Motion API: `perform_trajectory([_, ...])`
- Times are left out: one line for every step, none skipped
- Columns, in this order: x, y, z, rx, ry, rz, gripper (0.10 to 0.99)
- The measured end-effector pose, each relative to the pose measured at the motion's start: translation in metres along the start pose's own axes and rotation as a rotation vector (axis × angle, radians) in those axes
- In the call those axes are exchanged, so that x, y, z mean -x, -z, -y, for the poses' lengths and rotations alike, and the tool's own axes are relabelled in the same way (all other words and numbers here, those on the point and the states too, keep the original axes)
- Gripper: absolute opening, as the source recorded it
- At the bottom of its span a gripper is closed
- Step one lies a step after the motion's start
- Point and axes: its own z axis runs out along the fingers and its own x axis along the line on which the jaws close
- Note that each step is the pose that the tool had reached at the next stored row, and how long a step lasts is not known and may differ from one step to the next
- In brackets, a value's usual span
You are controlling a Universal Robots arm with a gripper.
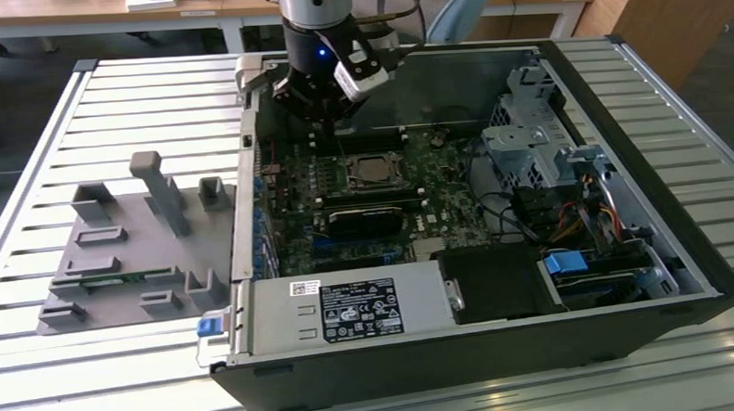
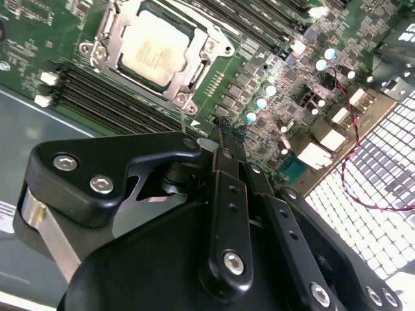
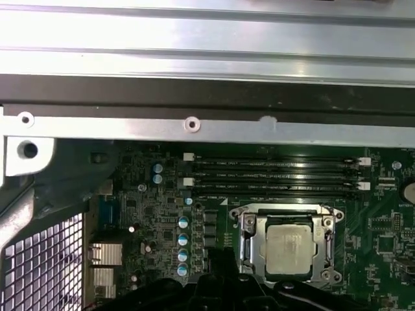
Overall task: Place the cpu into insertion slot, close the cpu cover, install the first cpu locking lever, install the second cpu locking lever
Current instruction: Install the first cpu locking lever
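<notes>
Claw [image 2: 217, 138], pinched shut, hides one edge of the cpu cover [image 3: 249, 241] framing the cpu [image 3: 290, 249].

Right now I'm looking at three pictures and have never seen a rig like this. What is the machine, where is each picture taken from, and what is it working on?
The machine is a single robot arm with a gripper at its end. The exterior view looks from off the arm at an open computer case lying on a slatted table, with a grey parts holder on the exterior view's left. Both wrist views come from cameras riding on the arm and look at the motherboard. The cpu sits in its socket, and the cpu cover lies flat around it. The gripper hovers close beside the socket. I cannot tell whether it grips anything.
</notes>
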Motion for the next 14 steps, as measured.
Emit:
perform_trajectory([-0.0007,-0.0006,-0.0002,0.000,0.000,0.0001,0.106])
perform_trajectory([-0.0013,-0.0010,-0.0005,0.000,0.000,-0.0001,0.106])
perform_trajectory([-0.0017,-0.0014,-0.0011,0.000,0.000,-0.0002,0.106])
perform_trajectory([-0.0019,-0.0019,-0.0019,0.000,0.000,0.0000,0.106])
perform_trajectory([-0.0021,-0.0024,-0.0030,0.000,0.000,0.0000,0.106])
perform_trajectory([-0.0023,-0.0027,-0.0044,0.000,0.000,-0.0001,0.106])
perform_trajectory([-0.0026,-0.0031,-0.0056,0.000,0.000,-0.0001,0.106])
perform_trajectory([-0.0028,-0.0035,-0.0069,0.000,0.000,0.0000,0.106])
perform_trajectory([-0.0030,-0.0039,-0.0084,0.000,0.000,0.0000,0.106])
perform_trajectory([-0.0031,-0.0044,-0.0096,0.000,0.000,0.0000,0.106])
perform_trajectory([-0.0032,-0.0048,-0.0108,0.000,0.000,0.0001,0.106])
perform_trajectory([-0.0032,-0.0052,-0.0123,0.000,0.000,0.0001,0.106])
perform_trajectory([-0.0032,-0.0055,-0.0135,0.000,-0.001,0.0000,0.106])
perform_trajectory([-0.0031,-0.0057,-0.0145,0.000,-0.002,0.0000,0.106])
